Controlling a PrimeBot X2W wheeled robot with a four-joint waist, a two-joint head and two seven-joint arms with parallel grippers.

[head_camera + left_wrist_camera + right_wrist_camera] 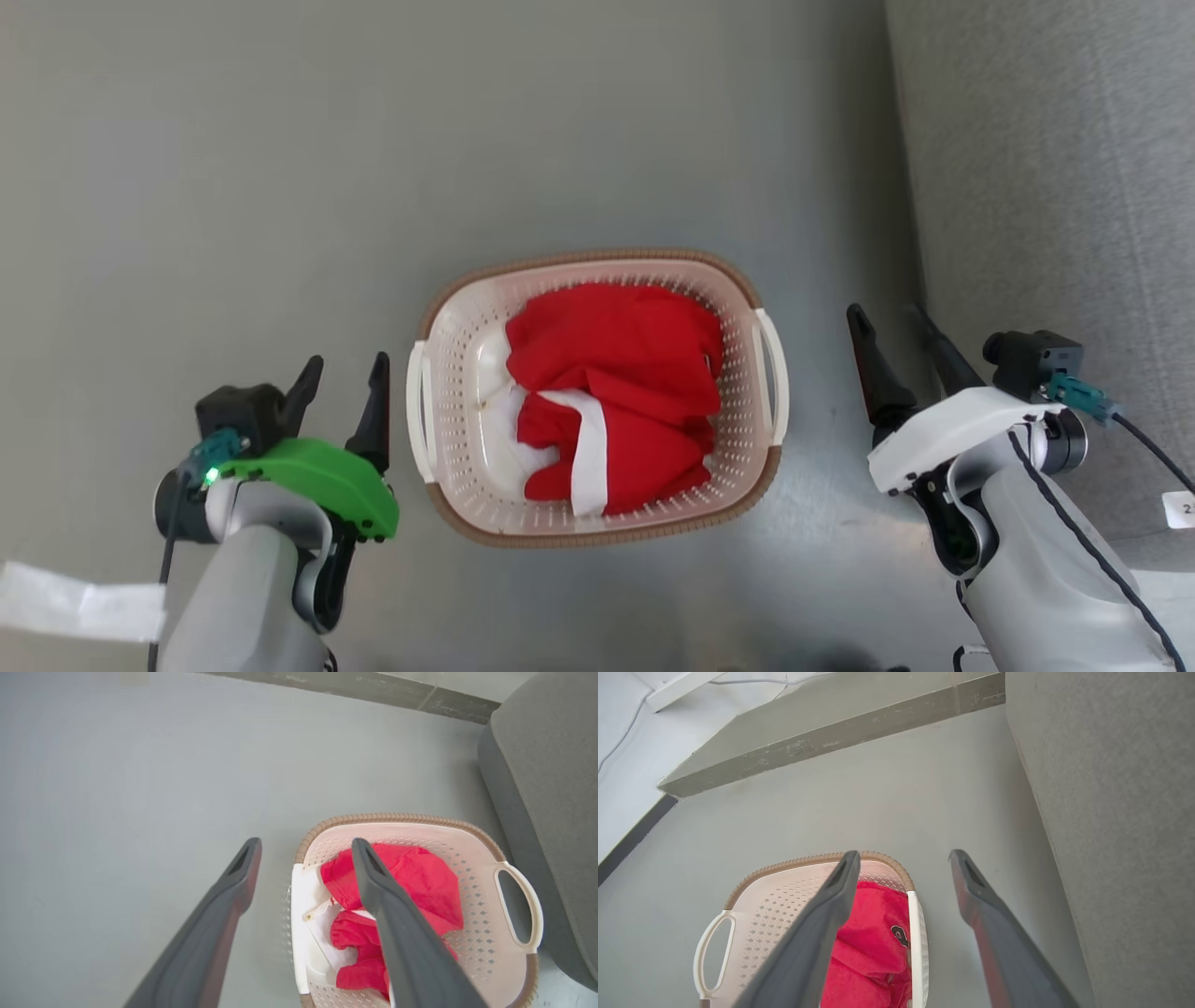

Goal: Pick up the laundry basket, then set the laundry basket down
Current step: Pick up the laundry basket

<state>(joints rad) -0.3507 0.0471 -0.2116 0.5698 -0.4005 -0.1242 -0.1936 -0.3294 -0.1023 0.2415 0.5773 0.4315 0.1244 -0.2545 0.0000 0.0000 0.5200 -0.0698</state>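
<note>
The laundry basket stands on the grey floor in the middle of the head view, cream-white and perforated with a brown rim and a white handle on each side. Red and white clothing lies inside it. My left gripper is open just left of the basket's left handle, a small gap away. My right gripper is open to the right of the right handle, farther off. In the left wrist view the basket lies under the right finger of the left gripper. In the right wrist view the basket lies under the left finger of the right gripper.
A grey upholstered sofa rises along the right side, close behind my right gripper. A low grey skirting runs along the far wall. A white paper strip lies at the lower left. Open floor stretches beyond and left of the basket.
</note>
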